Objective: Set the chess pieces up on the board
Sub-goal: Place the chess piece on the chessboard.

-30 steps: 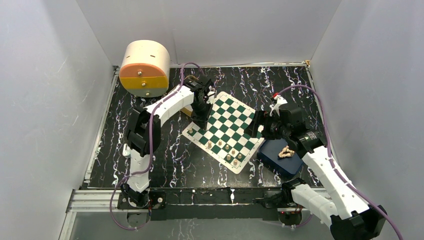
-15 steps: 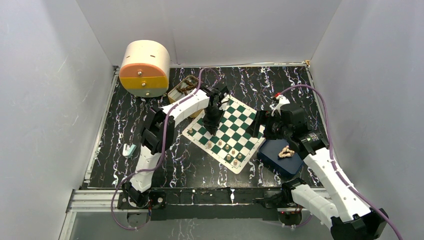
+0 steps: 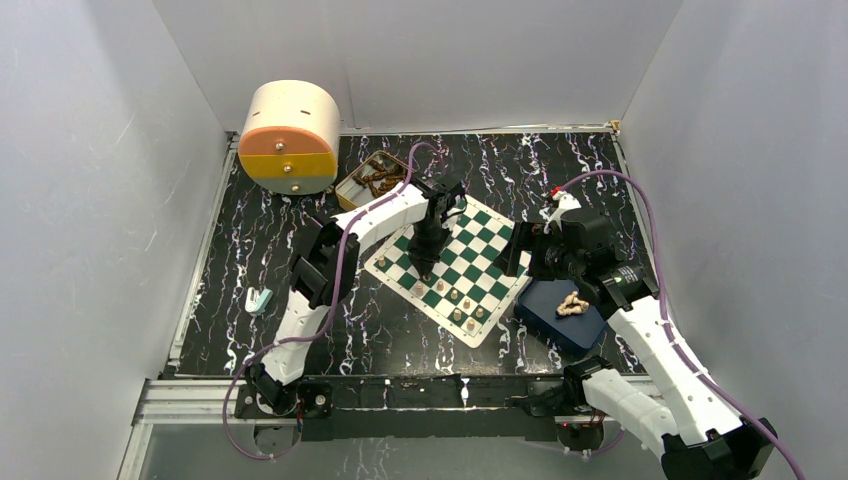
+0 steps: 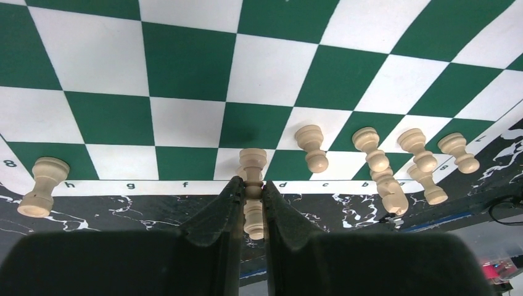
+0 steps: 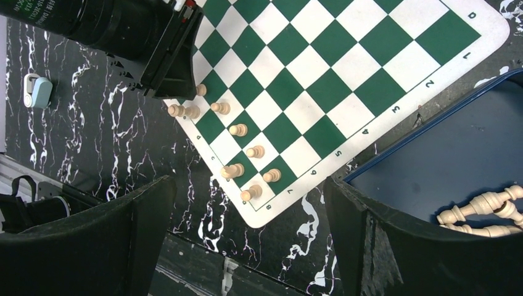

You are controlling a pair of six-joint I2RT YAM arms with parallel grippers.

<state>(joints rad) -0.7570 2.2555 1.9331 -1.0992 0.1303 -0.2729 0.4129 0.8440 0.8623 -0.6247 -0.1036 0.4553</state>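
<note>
The green and white board lies in the middle of the table. My left gripper is shut on a tan chess piece, held upright over the board's near-left edge by the e file; it shows in the top view. Several tan pieces stand along that edge, one at the h corner. My right gripper is open and empty above the board's right corner. A few tan pieces lie in the dark blue tray.
A round cream and orange box stands at the back left. A small tin of dark brown pieces sits beside it. A small pale blue object lies on the black marbled table at the left.
My left arm has moved a little along the board's near-left edge, carrying the tan piece. My right arm has hardly moved.
</note>
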